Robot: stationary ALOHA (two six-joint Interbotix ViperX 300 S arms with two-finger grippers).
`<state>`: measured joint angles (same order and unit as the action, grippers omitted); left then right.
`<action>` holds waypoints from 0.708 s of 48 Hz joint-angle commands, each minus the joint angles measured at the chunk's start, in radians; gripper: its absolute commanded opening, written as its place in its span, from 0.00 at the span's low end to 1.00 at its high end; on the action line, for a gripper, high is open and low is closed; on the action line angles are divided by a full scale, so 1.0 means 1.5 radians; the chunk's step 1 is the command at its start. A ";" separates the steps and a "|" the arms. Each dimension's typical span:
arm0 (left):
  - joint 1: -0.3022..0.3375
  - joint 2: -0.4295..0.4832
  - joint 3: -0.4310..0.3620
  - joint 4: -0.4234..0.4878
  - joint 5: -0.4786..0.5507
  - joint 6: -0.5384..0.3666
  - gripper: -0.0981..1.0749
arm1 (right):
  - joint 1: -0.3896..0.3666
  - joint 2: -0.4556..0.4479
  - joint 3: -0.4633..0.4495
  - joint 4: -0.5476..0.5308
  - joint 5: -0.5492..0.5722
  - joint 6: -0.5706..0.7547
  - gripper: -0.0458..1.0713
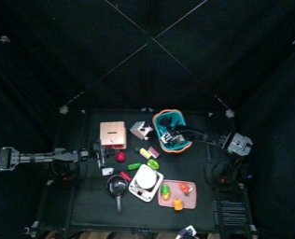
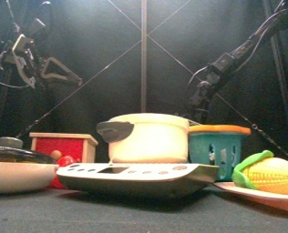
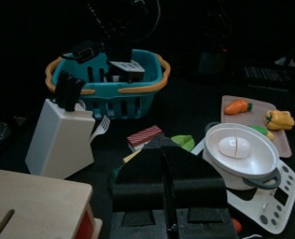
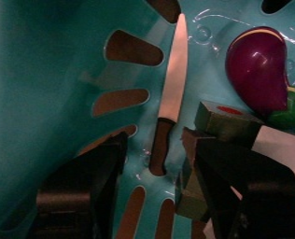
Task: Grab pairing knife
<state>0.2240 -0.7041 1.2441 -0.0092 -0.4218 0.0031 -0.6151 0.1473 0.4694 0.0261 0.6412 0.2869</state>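
You cannot read any words, numbers or signs here. The white cooking machine (image 3: 244,154) has a panel with small marks, but they are too tiny and blurry for you to make out. The dark panel by the right arm's base also shows rows of small print, too blurry to read.

A teal basket (image 3: 113,82) with an orange rim is being shown beside a white knife block (image 3: 59,138). Inside the basket, a black-handled paring knife (image 4: 170,103) with a pale blade is being seen near a purple eggplant (image 4: 259,67).
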 commanded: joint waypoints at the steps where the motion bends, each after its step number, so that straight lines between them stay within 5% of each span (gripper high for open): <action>1: 0.002 0.000 -0.008 0.000 -0.003 0.001 0.09 | -0.002 0.008 0.006 -0.004 -0.001 -0.002 0.82; 19: 0.002 0.001 -0.008 0.000 -0.003 0.001 0.09 | -0.008 0.021 0.010 -0.009 -0.003 -0.001 0.68; 34: 0.002 0.001 -0.008 -0.001 -0.004 0.000 0.09 | -0.027 0.029 0.027 -0.009 -0.013 0.000 0.68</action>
<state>0.2240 -0.7041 1.2441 -0.0107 -0.4218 0.0031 -0.6412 0.1948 0.4985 0.0169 0.6320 0.2869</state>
